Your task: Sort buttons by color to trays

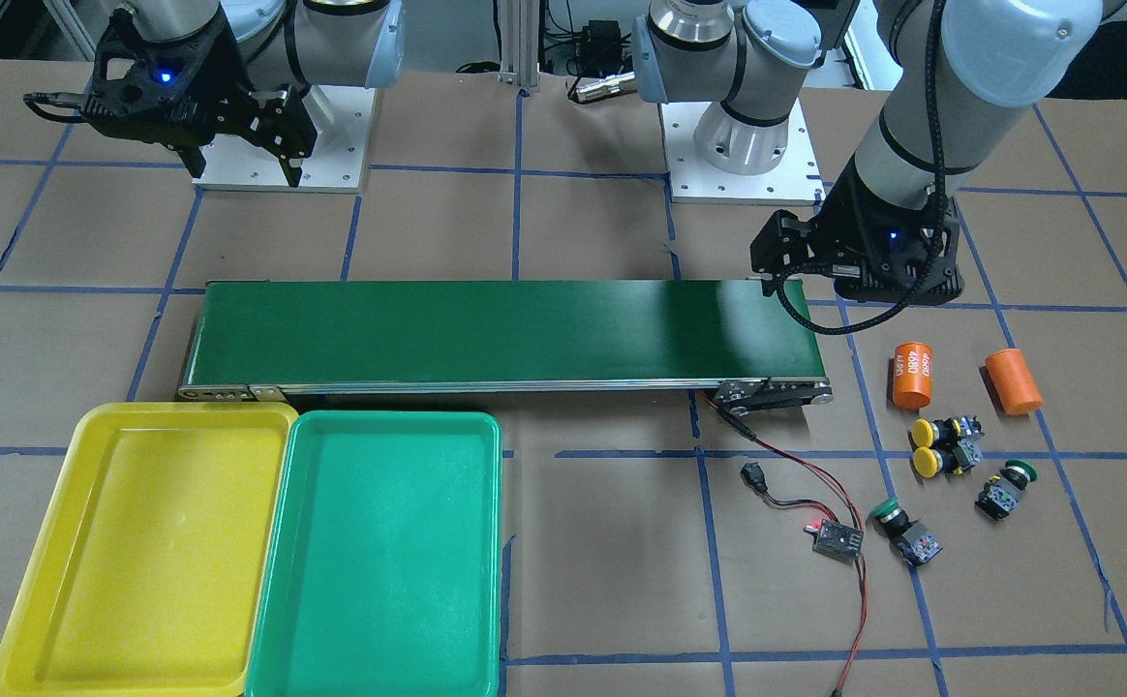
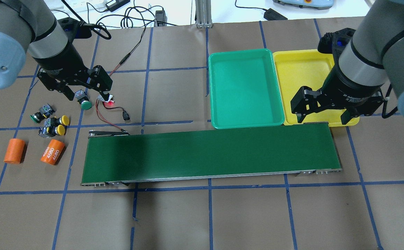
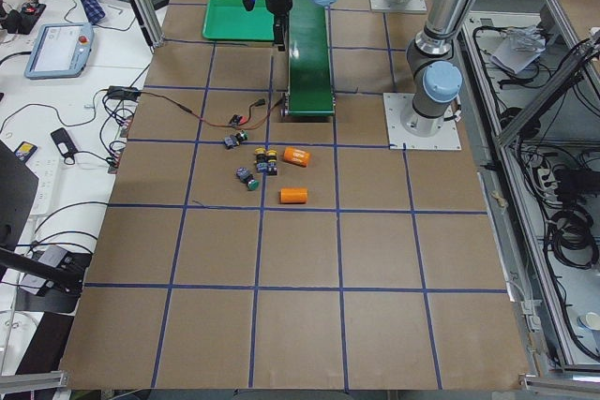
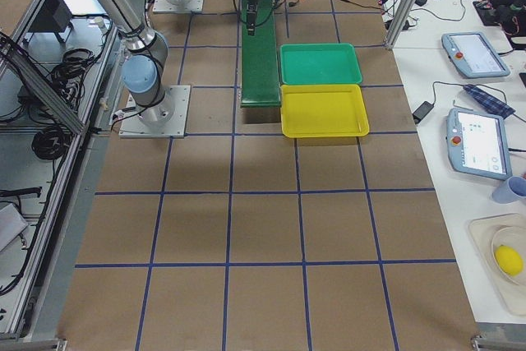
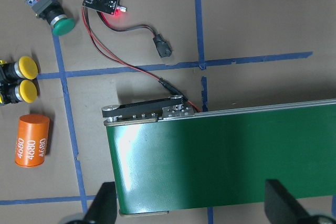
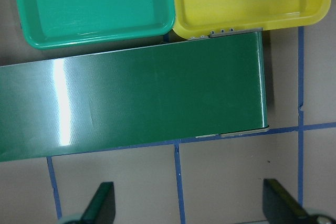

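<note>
the buttons [image 2: 60, 130], loose on the table [image 2: 222, 215] past the conveyor belt's [image 2: 209, 152] left end, look light and rigid, best pinched across their blocky black bodies; left gripper [image 5: 191, 208] and right gripper [image 6: 189, 205] both gape empty.

Trays: you see one yellow tray [image 1: 137, 552], one green tray [image 1: 380, 552].
Buttons: two yellow-capped buttons [image 1: 943, 430] [image 1: 947, 459], two green-capped buttons [image 1: 1007, 489] [image 1: 902, 528], black bodies.
Belt [image 1: 505, 329]: dark green.
Cylinders [image 1: 911, 375] [image 1: 1013, 381]: orange, one with white digits.
Worktop [image 1: 602, 581]: your brown surface, blue grid lines.
</note>
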Tool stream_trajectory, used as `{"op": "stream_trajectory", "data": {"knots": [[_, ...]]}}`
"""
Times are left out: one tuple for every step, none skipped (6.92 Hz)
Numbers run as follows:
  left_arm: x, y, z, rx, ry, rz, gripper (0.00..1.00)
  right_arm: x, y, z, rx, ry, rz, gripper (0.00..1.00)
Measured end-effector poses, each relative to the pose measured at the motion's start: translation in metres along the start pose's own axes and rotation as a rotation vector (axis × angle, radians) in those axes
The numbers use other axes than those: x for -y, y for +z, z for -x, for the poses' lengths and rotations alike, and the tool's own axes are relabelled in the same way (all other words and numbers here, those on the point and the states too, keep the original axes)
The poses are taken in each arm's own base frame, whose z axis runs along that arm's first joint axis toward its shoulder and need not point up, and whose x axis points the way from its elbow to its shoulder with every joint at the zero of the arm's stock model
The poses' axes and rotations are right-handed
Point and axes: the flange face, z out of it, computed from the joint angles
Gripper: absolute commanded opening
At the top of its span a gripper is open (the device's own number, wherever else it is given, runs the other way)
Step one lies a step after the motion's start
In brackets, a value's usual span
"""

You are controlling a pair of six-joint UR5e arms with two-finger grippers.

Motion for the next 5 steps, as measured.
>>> {"op": "stream_trajectory", "data": {"knots": [[0.001,0.011,0.019,-0.007,0.014,0.022,1.00,0.001,0.000,0.000,0.000,0.001,-0.001,1.00],[0.001,0.029,0.053,-0.021,0.014,0.042,1.00,0.002,0.001,0.000,0.001,0.002,0.000,1.00],[-0.003,0.052,0.095,-0.034,0.012,0.048,1.00,0.001,0.004,0.000,0.002,0.003,0.006,1.00],[-0.012,0.078,0.133,-0.045,0.012,0.046,1.00,0.001,0.008,0.000,0.003,0.004,0.013,1.00],[-0.021,0.102,0.168,-0.048,0.028,0.030,1.00,0.000,0.011,0.000,0.003,0.005,0.018,1.00]]}}
